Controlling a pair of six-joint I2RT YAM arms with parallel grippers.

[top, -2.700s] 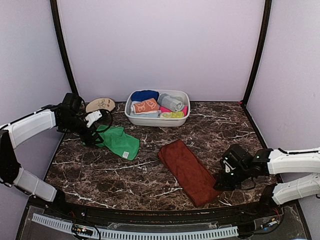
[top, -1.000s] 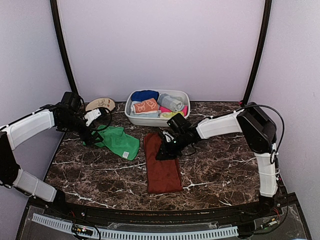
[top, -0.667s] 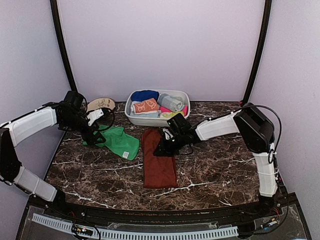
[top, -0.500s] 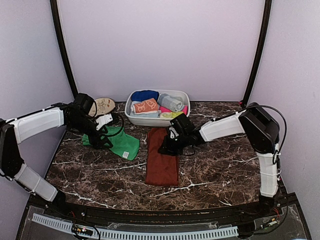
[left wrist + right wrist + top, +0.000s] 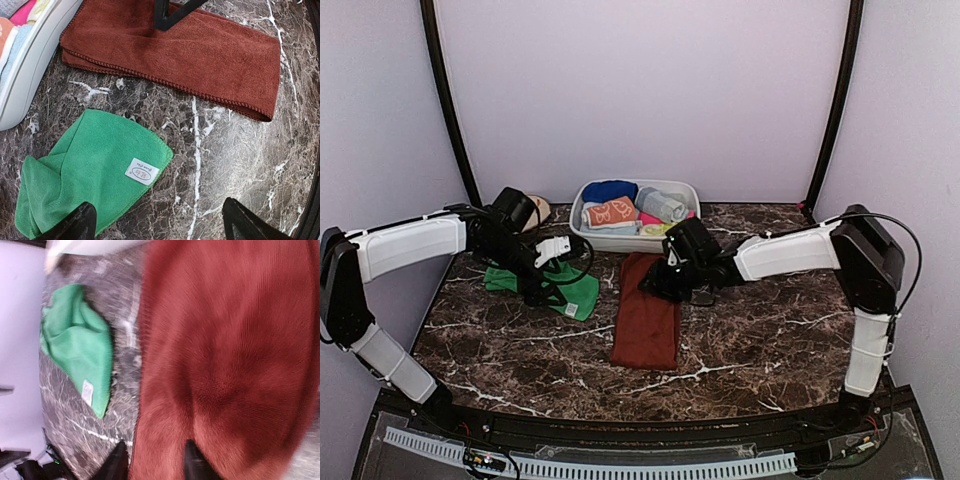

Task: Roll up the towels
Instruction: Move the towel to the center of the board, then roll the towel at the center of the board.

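Left hand (image 5: 544, 292): fully released, fingers spread wide. In the left wrist view the two fingertips (image 5: 75, 226) sit at the bottom corners with nothing between them. One is over the near edge of the green towel (image 5: 95, 170), the other over bare marble desk (image 5: 225, 165). No contact with the cloth can be made out.

Green towel: lies loosely crumpled on the left side of the desk, one corner flat with the white tag (image 5: 142, 171) facing up. It is near the rust-brown towel (image 5: 645, 335) but apart from it, with a strip of marble between.

Right hand (image 5: 665, 290): just above the far part of the rust-brown towel, near its right edge. In the right wrist view the fingers (image 5: 194, 464) stand narrowly apart with a ridge of rust cloth visible beyond the gap; the hand is opening and not gripping that towel.

Rust-brown towel: flat, unrolled, running from just in front of the white basin (image 5: 620, 243) toward the near edge.

Basin: holds rolled towels, among them an orange one with cream prints (image 5: 612, 212).
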